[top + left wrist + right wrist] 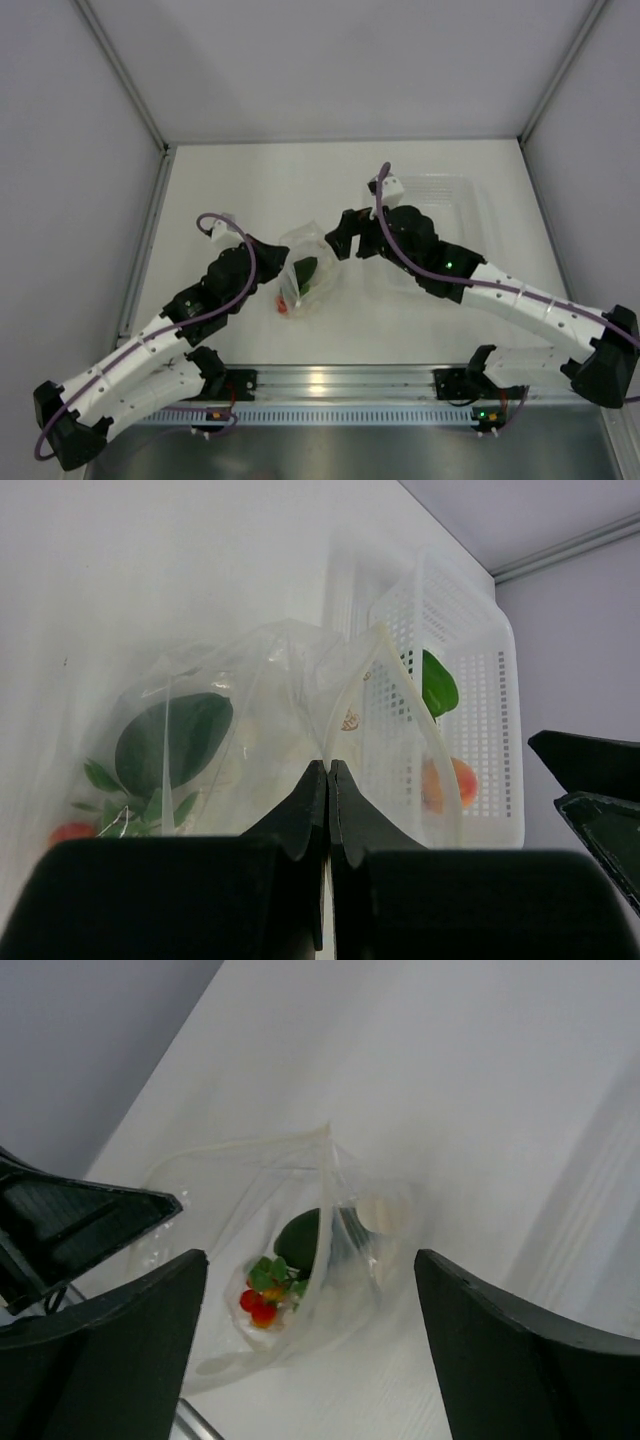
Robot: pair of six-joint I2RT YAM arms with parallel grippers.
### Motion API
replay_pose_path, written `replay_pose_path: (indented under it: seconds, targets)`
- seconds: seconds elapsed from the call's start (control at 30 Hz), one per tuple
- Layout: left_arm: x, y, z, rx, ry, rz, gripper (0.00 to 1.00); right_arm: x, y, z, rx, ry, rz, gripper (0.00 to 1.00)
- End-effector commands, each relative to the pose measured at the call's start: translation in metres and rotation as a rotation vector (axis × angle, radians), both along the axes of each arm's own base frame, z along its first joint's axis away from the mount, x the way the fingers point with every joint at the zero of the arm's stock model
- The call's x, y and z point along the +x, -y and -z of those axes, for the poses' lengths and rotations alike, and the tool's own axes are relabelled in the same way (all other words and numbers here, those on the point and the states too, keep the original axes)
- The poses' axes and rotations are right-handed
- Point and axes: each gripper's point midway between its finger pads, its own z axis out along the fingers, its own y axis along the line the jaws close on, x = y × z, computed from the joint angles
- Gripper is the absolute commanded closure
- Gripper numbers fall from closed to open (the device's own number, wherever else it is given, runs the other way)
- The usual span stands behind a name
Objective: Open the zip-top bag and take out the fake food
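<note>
Zip-top bag (300, 247) at centre of top view, fake food (306, 273) inside. Left gripper (328, 774) reaches in from lower left, pinching the bag's rim. Right gripper (310, 1265) angles in from the right, jaws spread, just beside the bag.

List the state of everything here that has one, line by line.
zip-top bag: pinched at its edge, mouth apparently open
left gripper: shut on the bag
right gripper: open, above the bag
avocado: inside the bag
tomatoes: inside the bag
pepper, peach: apparently in the tray
</note>
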Motion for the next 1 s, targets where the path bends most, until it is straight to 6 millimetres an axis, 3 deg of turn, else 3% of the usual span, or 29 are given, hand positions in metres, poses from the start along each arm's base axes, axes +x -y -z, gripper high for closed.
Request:
replay_pose_path:
  seconds: [0.0, 0.07, 0.2, 0.3, 0.47, 0.63, 0.97]
  targets:
    - [0.004, 0.006, -0.025, -0.081, 0.043, -0.001, 1.0, -0.007, -0.046, -0.033, 0.139, -0.04, -0.123, 0.22]
    - [0.005, 0.009, -0.027, -0.089, 0.043, 0.002, 1.0, -0.004, -0.059, -0.025, 0.123, -0.088, -0.121, 0.28]
    - [0.007, 0.011, -0.032, -0.12, 0.048, -0.003, 1.0, 0.001, -0.076, -0.007, 0.068, -0.119, -0.069, 0.52]
    - [0.009, 0.012, -0.038, -0.155, 0.057, -0.02, 1.0, 0.001, -0.088, 0.012, 0.022, -0.144, -0.047, 0.58]
    - [0.008, 0.014, -0.047, -0.189, 0.073, -0.041, 1.0, 0.003, -0.109, 0.056, -0.053, -0.218, -0.02, 0.64]
    - [0.004, 0.014, -0.049, -0.228, 0.082, -0.083, 1.0, 0.008, -0.118, 0.094, -0.064, -0.25, 0.054, 0.69]
    - [-0.01, 0.029, -0.04, -0.269, 0.075, -0.09, 1.0, 0.027, -0.136, 0.146, -0.074, -0.32, 0.152, 0.71]
